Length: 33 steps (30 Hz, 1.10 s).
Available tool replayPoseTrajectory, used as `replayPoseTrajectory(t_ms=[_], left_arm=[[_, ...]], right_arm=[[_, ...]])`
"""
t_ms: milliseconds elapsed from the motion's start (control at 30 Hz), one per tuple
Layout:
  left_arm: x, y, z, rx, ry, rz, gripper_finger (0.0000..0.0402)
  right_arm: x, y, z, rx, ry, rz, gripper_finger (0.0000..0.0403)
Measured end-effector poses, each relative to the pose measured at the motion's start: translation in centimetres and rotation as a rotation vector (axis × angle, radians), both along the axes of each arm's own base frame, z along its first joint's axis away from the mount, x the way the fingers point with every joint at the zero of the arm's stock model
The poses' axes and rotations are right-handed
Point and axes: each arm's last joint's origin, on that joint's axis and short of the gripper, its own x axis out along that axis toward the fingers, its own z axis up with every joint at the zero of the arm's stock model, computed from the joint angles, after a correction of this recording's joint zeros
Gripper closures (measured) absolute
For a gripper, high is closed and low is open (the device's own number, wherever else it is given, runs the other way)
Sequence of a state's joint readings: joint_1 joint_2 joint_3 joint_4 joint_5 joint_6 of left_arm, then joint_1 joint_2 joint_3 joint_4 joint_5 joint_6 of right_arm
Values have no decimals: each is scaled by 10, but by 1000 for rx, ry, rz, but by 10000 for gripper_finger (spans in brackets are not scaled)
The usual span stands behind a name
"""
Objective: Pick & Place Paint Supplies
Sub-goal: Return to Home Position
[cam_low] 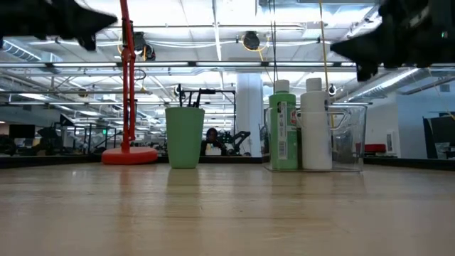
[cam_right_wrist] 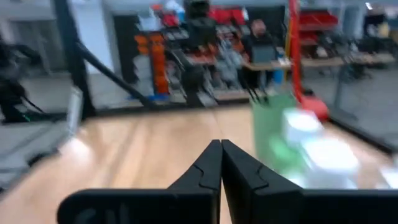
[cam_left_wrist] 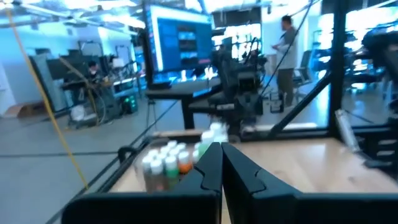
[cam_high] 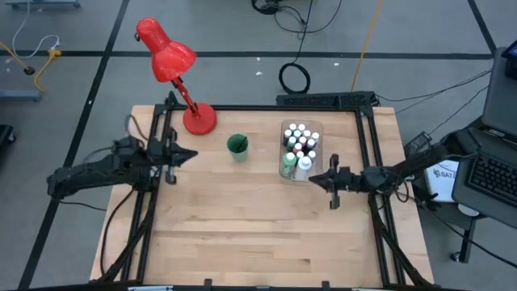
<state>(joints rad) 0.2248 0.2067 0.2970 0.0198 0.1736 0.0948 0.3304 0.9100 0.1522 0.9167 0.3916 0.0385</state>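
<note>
Both arms hang over the wooden table point(cam_high: 242, 226), holding nothing. The left gripper point(cam_high: 190, 154), centre-left in the overhead frame, and the right gripper point(cam_high: 315, 179), centre-right by the tray's lower right corner, each have their fingers clenched together on nothing. Small paint bottles point(cam_high: 299, 139) fill the clear tray point(cam_high: 317, 129) right of centre. The green bottle point(cam_high: 288, 167) and white bottle point(cam_high: 304, 167) stand upright at the tray's lower end. Brushes point(cam_high: 238, 144) stand in the green cup point(cam_low: 184, 139), beside a red lamp point(cam_high: 174, 61).
</note>
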Motion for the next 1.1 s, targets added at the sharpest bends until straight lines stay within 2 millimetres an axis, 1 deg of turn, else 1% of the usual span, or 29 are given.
replayPoseTrajectory(t_ms=[100, 133, 167, 233, 333, 433, 567, 867, 1000, 1100], left_arm=[[13, 5, -31, -3, 2, 19, 401], [15, 8, -40, -1, -7, 30, 400], [17, 9, -50, -1, -18, 42, 400], [17, 12, -64, 1, -50, 54, 400], [19, 17, -67, -6, -14, 48, 400], [19, 20, -72, -33, 28, 24, 400], [21, 23, -77, -68, 72, 32, 399], [27, 25, -87, -22, 165, 40, 397], [29, 26, -86, -27, 150, 25, 400], [30, 24, -86, 12, 152, -25, 400]], right_arm=[[-11, -12, -18, 29, 58, -45, 402], [-11, -14, -19, 46, 61, -60, 402], [-12, -16, -17, 75, 30, -72, 402], [-13, -19, -20, 81, 72, -103, 402], [-13, -18, -25, 64, 120, -109, 402], [-13, -19, -20, 50, 74, -111, 403], [-13, -19, -16, 34, 33, -110, 403], [-13, -19, -16, 21, 29, -108, 403], [-14, -19, -8, -7, -42, -113, 403], [-15, -20, -4, -51, -69, -126, 403]])
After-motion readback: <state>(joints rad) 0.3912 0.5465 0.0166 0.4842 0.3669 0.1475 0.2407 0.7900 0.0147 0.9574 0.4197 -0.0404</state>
